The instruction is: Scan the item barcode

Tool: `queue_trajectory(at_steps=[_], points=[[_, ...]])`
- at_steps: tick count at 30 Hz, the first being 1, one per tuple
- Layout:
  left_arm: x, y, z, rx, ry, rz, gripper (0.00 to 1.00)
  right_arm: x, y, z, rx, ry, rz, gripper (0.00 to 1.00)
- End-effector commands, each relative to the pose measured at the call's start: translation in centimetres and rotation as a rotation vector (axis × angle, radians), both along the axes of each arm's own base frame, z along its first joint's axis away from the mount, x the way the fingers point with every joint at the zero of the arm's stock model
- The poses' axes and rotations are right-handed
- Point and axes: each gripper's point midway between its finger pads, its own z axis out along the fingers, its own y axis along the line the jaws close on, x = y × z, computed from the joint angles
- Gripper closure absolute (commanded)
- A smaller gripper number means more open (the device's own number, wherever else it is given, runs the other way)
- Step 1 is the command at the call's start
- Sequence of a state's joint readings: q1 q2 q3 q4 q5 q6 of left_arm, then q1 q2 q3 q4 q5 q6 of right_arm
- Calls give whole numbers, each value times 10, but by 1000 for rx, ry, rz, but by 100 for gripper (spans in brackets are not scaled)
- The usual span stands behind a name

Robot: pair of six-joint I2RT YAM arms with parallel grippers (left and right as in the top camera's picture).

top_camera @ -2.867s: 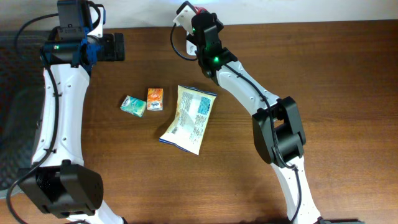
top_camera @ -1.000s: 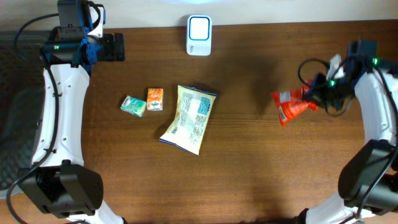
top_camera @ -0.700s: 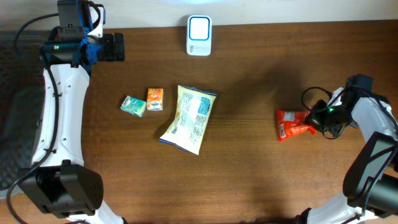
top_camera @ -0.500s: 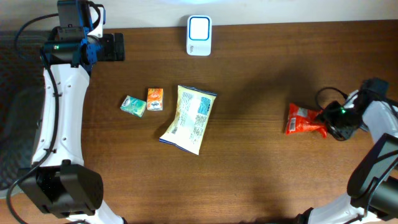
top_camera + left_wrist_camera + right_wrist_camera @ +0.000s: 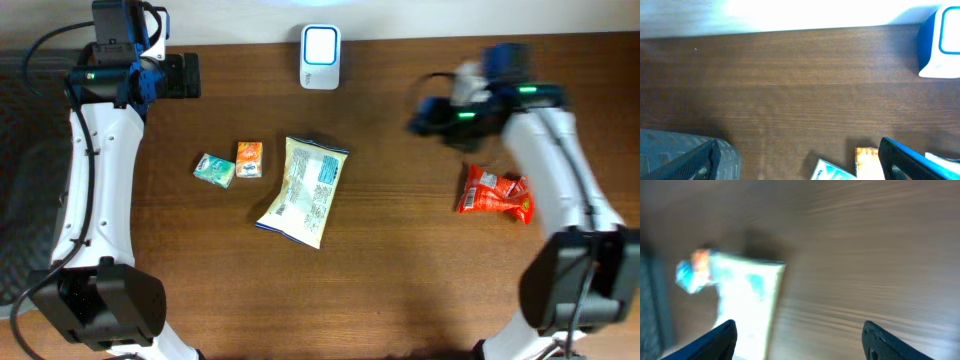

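My right claw apart and empty, red packet on the table right of it, my left claw wide apart, far left.

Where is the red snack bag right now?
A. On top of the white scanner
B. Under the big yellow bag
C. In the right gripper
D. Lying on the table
D: the red snack bag lies flat on the table, and the right gripper is open and empty.

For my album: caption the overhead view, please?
Red packet lies on the table; open right gripper hovers between it and the scanner.
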State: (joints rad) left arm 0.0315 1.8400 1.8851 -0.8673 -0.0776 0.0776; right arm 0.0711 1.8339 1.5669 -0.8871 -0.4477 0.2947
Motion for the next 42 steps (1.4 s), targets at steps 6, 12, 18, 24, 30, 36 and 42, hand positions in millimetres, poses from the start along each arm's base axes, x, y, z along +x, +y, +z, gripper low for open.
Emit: queue_trajectory(at_steps=[6, 12, 18, 24, 30, 36, 42], points=[[-2, -2, 11, -9, -25, -5, 1, -26, 209, -53, 183, 29, 270, 22], [-2, -2, 11, -9, -25, -5, 1, -64, 279, -71, 239, 14, 445, 22], [-2, -2, 11, -9, -25, -5, 1, -95, 300, -85, 219, 61, 513, 22], [-2, -2, 11, -9, -25, -5, 1, -108, 261, -107, 101, 192, 491, 22], [-2, -2, 11, -9, -25, -5, 1, -91, 197, -109, 34, 274, 433, 23], [-2, -2, 11, -9, -25, -5, 1, -59, 168, -59, 45, 136, 429, 23], [-2, -2, 11, -9, -25, -5, 1, -38, 170, -45, 35, 30, 411, 23]])
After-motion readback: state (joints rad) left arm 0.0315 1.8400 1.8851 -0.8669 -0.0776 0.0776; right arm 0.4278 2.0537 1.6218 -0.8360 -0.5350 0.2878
